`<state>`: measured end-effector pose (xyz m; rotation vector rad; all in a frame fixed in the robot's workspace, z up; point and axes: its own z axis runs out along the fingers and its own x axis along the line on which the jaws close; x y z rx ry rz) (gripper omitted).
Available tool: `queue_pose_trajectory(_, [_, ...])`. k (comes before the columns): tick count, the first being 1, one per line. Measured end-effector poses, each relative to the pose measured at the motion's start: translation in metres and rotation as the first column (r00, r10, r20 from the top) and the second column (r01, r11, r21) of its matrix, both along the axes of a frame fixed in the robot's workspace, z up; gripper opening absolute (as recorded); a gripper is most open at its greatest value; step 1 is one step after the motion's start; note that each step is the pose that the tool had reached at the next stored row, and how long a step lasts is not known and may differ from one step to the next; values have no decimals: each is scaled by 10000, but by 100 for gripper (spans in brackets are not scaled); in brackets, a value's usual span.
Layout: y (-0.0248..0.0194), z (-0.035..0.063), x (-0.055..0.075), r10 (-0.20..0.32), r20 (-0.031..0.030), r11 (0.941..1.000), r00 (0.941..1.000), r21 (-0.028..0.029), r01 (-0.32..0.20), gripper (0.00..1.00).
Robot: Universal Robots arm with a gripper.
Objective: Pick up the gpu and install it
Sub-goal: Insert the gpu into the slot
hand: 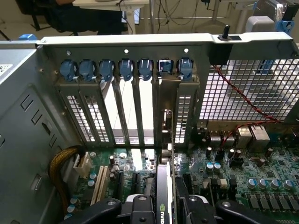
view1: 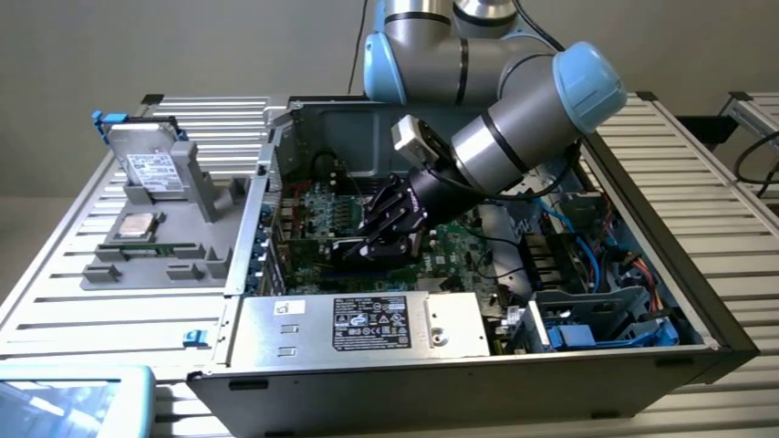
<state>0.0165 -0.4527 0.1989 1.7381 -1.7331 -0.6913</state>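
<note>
The gpu (view1: 363,252) hangs low inside the open computer case (view1: 681,301), just over the green motherboard (view1: 469,242). My gripper (view1: 392,228) is shut on it from above. In the wrist view the gpu (hand: 164,179) appears edge-on, a thin dark card with a green logo, clamped between my black fingers (hand: 140,207). My gripper (hand: 164,207) holds it upright. Its silver bracket (hand: 167,123) stands against the rear slot openings, under the second blue clip from the mesh side. Whether the card's edge sits in a motherboard (hand: 243,179) slot is hidden.
A row of blue slot clips (hand: 126,70) tops the rear panel. A silver power supply (view1: 378,324) fills the case's near side, with blue cables (view1: 608,265) at the exterior view's right. On the exterior view's left, a grey fixture (view1: 159,265) carries a hard drive (view1: 152,169).
</note>
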Motion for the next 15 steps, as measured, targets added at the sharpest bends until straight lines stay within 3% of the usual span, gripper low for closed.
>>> queue_pose_trajectory(15, [0,12,-4,78,0,10000,10000,35,-78,28])
